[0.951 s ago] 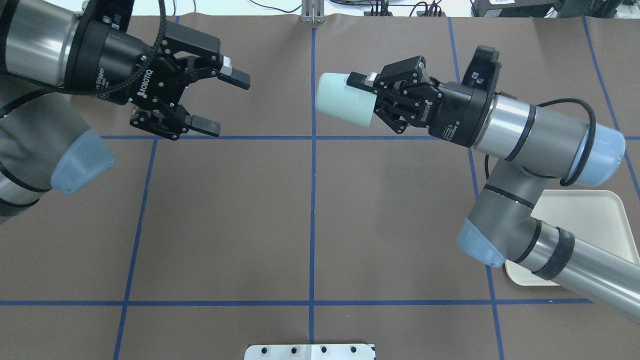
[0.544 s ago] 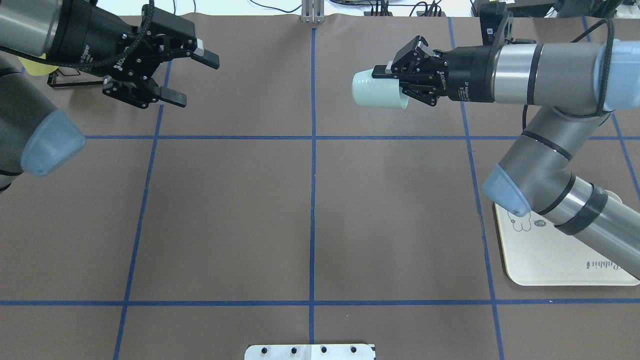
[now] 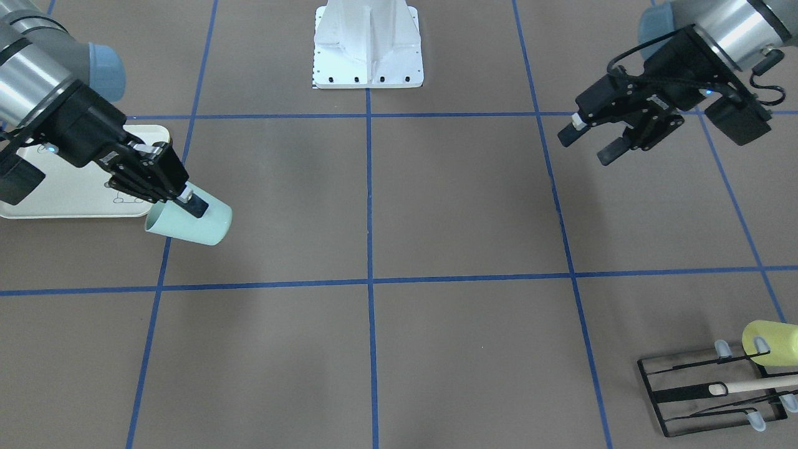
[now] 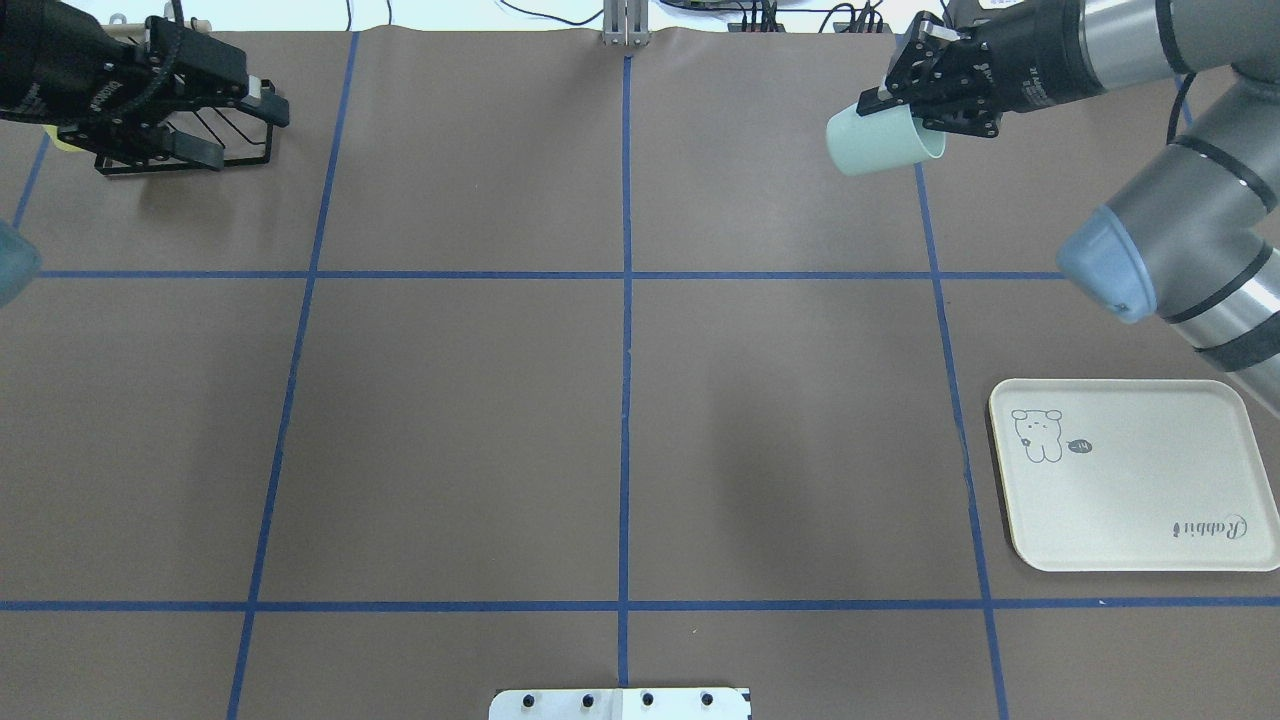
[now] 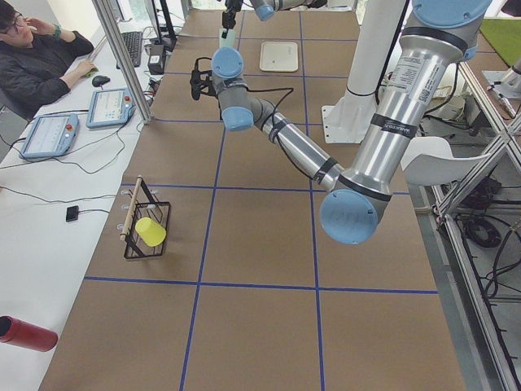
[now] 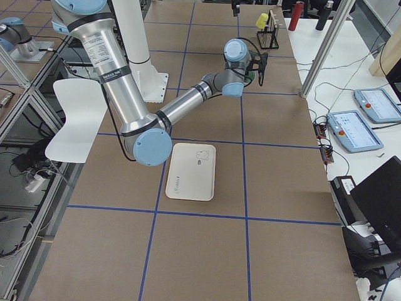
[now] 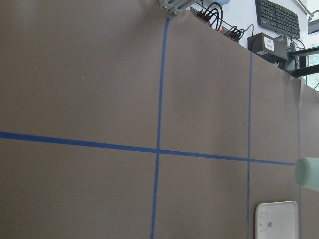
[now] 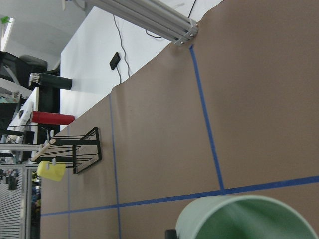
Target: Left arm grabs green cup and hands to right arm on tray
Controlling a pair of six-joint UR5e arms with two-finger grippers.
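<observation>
- Brown paper covers the table [image 4: 450, 430], marked into large squares by blue tape. Clock directions below are read from the overhead view, with the robot at 6 o'clock.
- At 10 o'clock, in the far corner, the left gripper [image 4: 240, 132] hangs with its fingers spread wide and nothing between them.
- Just behind it stands a black wire rack [image 3: 682, 394] with a yellow cup [image 3: 770, 343] resting on it.
- At 1 o'clock, near the far edge, the green cup [image 4: 870, 145] is in the air, tipped on its side with its mouth toward the robot's right.
- The right gripper [image 4: 900, 112] is clamped on the cup's rim. One finger seems to be inside the mouth and one outside.
- At 4 o'clock, the cream tray [image 4: 1130, 500] lies flat, fully visible, with nothing on it. From overhead it sits well apart from the cup.
- Progress: the handover looks finished, since only the right gripper has the cup. What remains is carrying the cup to the tray and setting it down.
- Change: half a second earlier, both grippers were closer to the centre line. The left has pulled back toward the rack, and the right has swung the cup farther away and to the right. The right arm [image 4: 1180, 240] no longer hides part of the tray.
</observation>
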